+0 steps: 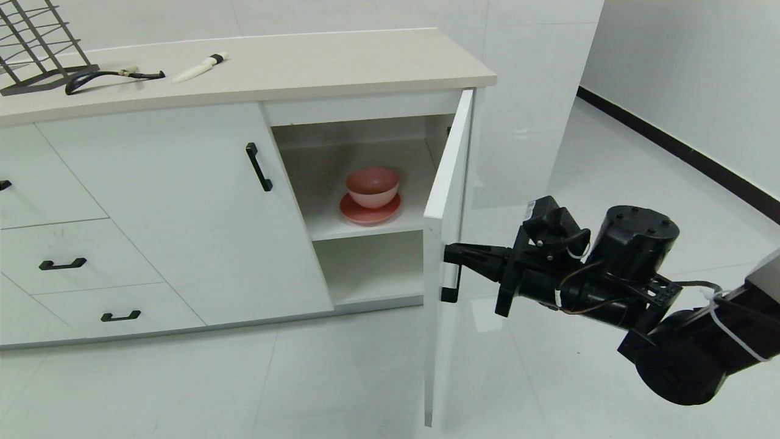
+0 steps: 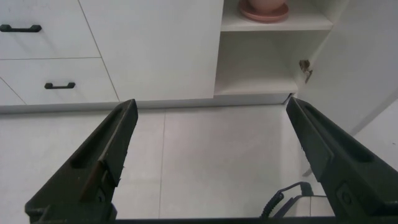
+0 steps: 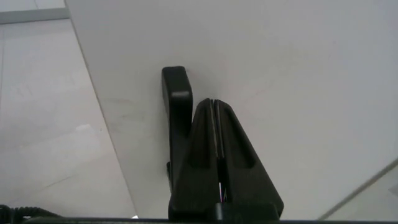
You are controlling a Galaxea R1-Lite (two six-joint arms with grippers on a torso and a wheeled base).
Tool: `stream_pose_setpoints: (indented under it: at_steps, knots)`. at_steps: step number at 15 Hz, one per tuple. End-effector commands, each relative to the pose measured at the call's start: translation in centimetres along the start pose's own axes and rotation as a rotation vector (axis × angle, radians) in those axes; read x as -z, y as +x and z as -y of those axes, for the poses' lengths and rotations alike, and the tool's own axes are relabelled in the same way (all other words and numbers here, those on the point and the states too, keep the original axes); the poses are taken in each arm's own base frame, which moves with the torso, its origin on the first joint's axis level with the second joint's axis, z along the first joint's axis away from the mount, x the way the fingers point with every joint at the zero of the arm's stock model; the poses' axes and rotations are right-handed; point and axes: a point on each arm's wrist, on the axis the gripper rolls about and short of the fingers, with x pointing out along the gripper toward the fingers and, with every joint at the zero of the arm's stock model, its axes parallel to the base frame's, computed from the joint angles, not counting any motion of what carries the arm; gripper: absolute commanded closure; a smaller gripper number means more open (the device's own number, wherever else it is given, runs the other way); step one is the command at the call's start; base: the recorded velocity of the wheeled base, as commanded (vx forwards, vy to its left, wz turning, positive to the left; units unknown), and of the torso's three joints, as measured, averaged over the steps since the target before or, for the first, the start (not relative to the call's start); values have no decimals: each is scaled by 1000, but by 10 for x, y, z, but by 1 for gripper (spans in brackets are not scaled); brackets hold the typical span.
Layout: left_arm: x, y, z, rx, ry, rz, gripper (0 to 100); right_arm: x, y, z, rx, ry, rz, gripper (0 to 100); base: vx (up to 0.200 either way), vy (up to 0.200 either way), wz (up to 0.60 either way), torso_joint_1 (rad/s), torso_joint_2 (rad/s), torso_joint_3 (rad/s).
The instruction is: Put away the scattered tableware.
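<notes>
Door step: right pincer (image 1: 452, 253) clenched on nothing, tips pressed beside the black bar handle (image 1: 451, 286) of the flat white door (image 1: 448, 183) (open). Glossy round pink bowl (image 1: 372, 186) on plate (image 1: 370, 212) sits shelved beyond it. Left pincer (image 2: 210, 104) released. Next, likely: swing door, then fetch dark spoon (image 1: 103, 76) and pale knife (image 1: 198, 67) from tabletop (image 1: 335, 61) above.

**White units, pale counter**

A wire rack (image 1: 30, 49) stands on the beige counter (image 1: 341, 61), at the left. Below, drawers (image 1: 91, 244) with black handles sit left of a closed door (image 1: 170, 207). Glossy white floor (image 1: 183, 390) meets a wall (image 1: 701, 73) with dark skirting (image 1: 670, 148).
</notes>
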Motion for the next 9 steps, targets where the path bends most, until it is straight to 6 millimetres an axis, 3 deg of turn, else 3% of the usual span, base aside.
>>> stream_pose_setpoints:
  at_steps: [1,9]
  knots:
    - [0,0,0,-1,-1,-1,0,6,11,-4,-22,8,3,100,0,0,0,0,0,0]
    - [0,0,0,-1,-1,-1,0,16,56,-1,-55,-16,74,100,0,0,0,0,0,0]
